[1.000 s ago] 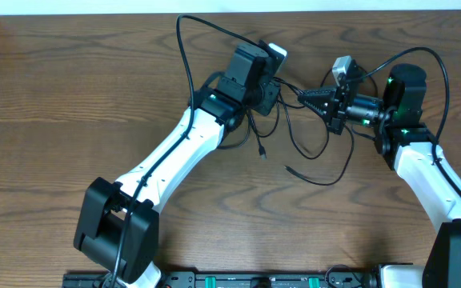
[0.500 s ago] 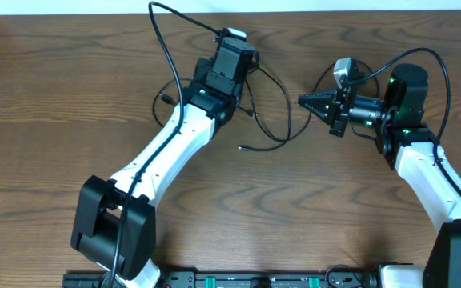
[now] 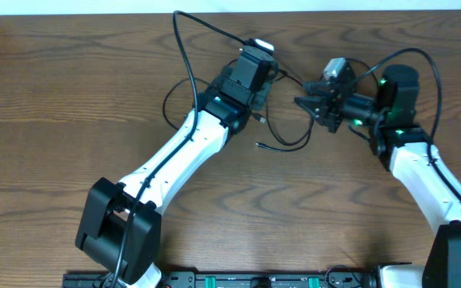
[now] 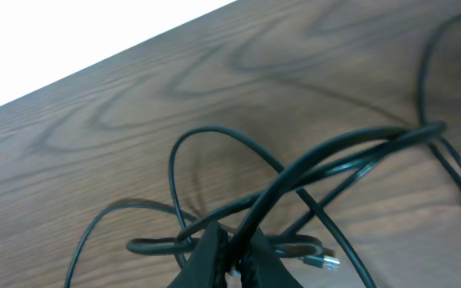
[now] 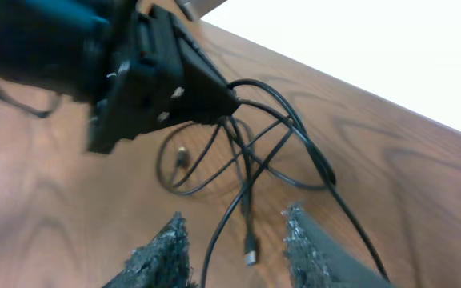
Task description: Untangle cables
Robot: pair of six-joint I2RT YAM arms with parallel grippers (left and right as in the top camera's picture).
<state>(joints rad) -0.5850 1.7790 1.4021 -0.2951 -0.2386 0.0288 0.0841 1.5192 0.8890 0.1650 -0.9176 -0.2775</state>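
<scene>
Left side: the left hand (image 4: 232, 254) is over the far middle of the bench (image 3: 70, 96), fingers pressed together on the cables (image 4: 334, 156). More than one black strand passes through the pinch. I cannot separate them in the left wrist view.

Centre: the bundle hangs from that grip. Its loops cross one another and trail onto the wood between the two arms. One free plug end (image 5: 250, 258) lies on the bench below the loops.

Right side: the right hand (image 5: 234, 214) faces the bundle from just beside it, fingers apart and holding nothing. One strand runs down through the gap beneath them.

Risks, as judged:
- Because the left grip takes several strands together, any pull would likely drag the whole bundle and tighten the crossings instead of freeing them.
- The right hand may close on two strands, or on none, as the cords are thin and overlap.
- The loose plug could catch in a loop if it is drawn through.
- The hands stand near each other, so a further approach risks contact.
</scene>
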